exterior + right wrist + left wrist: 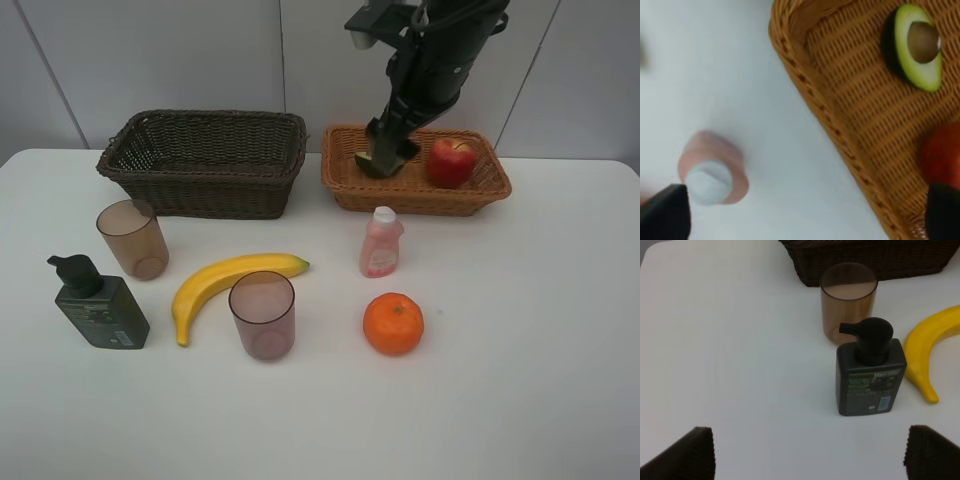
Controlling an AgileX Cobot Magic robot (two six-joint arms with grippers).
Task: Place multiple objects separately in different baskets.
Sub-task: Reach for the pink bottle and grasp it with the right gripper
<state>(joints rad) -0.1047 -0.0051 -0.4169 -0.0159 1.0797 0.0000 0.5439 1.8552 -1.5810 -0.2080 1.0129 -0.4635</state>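
The halved avocado [370, 164] [917, 45] and red apple [452, 161] [942, 155] lie in the light wicker basket [420, 196] [810, 100]. My right gripper [392, 142] [805, 215] hangs open and empty over that basket's near left side, above the avocado. The dark basket [200, 120] [865, 260] holds nothing I can see. On the table stand the pink bottle [381, 242] [712, 175], orange [393, 323], banana [235, 280] [927, 347], two cups [133, 238] [263, 315] and pump bottle [98, 303] [870, 375]. My left gripper [807, 460] is open, short of the pump bottle.
The white table [540, 340] ends at a grey wall behind the baskets. One cup [847, 300] stands between the pump bottle and the dark basket. The left arm is out of the exterior high view.
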